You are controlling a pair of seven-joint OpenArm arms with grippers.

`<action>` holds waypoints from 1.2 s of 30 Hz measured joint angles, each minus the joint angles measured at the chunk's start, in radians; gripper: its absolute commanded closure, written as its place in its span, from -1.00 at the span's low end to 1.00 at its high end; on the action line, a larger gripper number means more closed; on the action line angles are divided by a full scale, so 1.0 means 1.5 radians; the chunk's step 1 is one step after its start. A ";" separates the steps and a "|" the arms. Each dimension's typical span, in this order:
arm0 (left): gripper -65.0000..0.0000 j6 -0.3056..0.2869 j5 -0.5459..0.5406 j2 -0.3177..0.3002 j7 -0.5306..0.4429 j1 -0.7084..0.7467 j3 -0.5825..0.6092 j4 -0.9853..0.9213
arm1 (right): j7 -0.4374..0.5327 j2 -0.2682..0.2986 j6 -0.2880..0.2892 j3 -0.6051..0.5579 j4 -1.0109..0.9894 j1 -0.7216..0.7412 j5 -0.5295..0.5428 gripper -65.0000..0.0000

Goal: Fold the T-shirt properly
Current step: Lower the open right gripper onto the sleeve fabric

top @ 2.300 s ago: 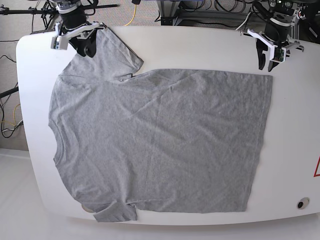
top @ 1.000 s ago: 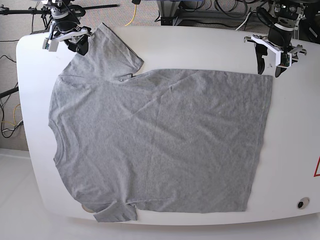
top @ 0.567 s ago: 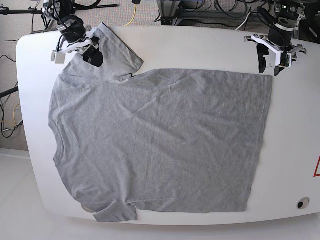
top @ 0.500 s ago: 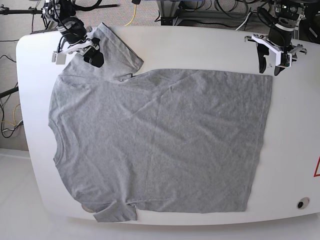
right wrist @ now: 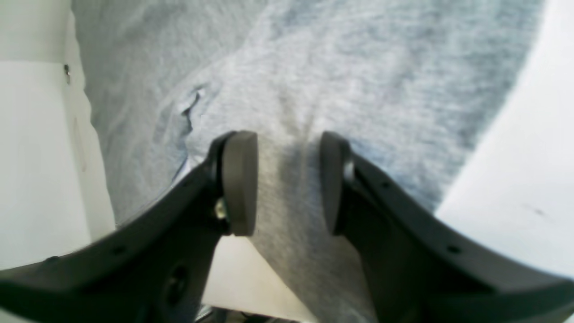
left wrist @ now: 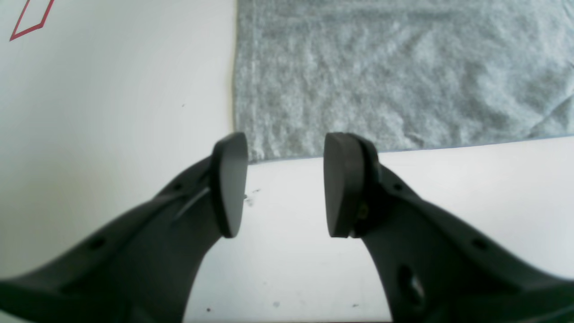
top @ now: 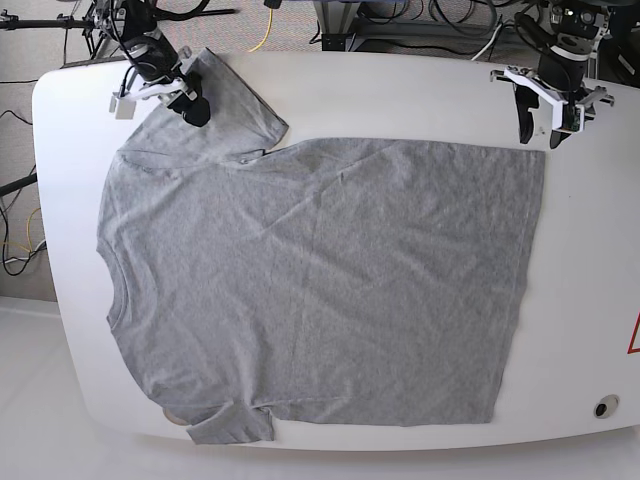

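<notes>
The heather-grey T-shirt (top: 320,280) lies flat across the white table (top: 400,95), neck to the left and hem to the right. My right gripper (top: 160,106) is at the far left over the upper sleeve (top: 225,105). In the right wrist view it is open (right wrist: 285,181), with sleeve cloth (right wrist: 358,80) between and under the jaws. My left gripper (top: 539,136) hovers at the shirt's far right hem corner. In the left wrist view it is open (left wrist: 284,184) and empty, just off the corner (left wrist: 244,150) of the shirt (left wrist: 394,76).
The lower sleeve (top: 232,424) is tucked at the table's front edge. A red mark (top: 634,335) and a round hole (top: 603,408) sit on the table's right side. Cables (top: 400,15) and stands lie behind the far edge.
My right gripper has moved down over the sleeve, and turned. My left gripper has stayed near the hem corner.
</notes>
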 measured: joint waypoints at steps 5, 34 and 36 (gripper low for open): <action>0.01 -0.001 -0.003 0.000 -0.001 0.001 0.000 -0.001 | 0.002 -0.014 0.003 -0.006 0.000 0.000 0.002 0.29; 0.16 -0.001 -0.003 0.000 -0.005 -0.001 0.000 -0.011 | 0.002 0.035 0.010 -0.005 -0.008 0.004 -0.006 0.29; 0.15 0.000 -0.003 0.000 -0.005 -0.001 0.000 -0.012 | 0.007 0.031 0.009 -0.005 -0.009 0.005 -0.006 0.29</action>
